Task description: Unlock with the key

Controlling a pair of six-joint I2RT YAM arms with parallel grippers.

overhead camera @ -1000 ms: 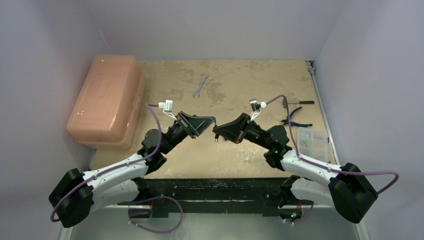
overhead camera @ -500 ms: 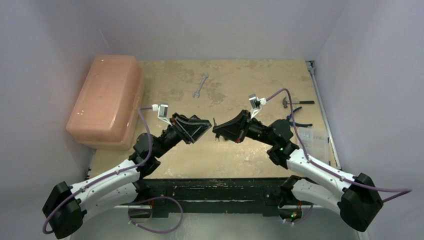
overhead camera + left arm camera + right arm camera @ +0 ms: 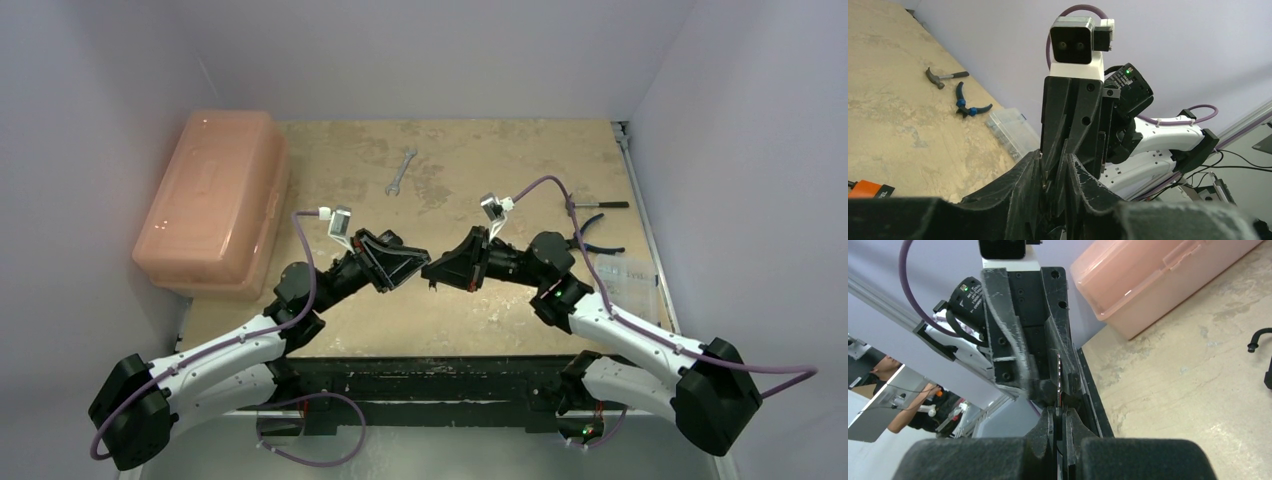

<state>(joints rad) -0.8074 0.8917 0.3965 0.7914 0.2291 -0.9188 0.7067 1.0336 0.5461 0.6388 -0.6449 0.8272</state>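
Note:
Both grippers meet tip to tip above the middle of the table. My right gripper (image 3: 430,268) (image 3: 1058,412) is shut on the key (image 3: 1060,376), whose thin notched metal blade sticks out past its fingertips. My left gripper (image 3: 414,268) (image 3: 1054,157) faces it with its jaws apart. The key blade (image 3: 1043,172) and the right fingertips sit in that gap, and the blade lies close against one left finger (image 3: 1064,357). A small dark piece (image 3: 432,286) hangs just below the meeting point. I cannot make out a lock in any view.
A pink plastic box (image 3: 215,200) lines the table's left side. A wrench (image 3: 400,172) lies at the back. A hammer (image 3: 595,205), blue-handled pliers (image 3: 592,238) and a clear parts case (image 3: 625,285) sit on the right. An orange labelled object (image 3: 868,190) lies under the left wrist.
The left gripper went from shut to jaws apart, pulled back a little, then came forward around the right gripper's tips. The right arm leaned slightly left, still shut.

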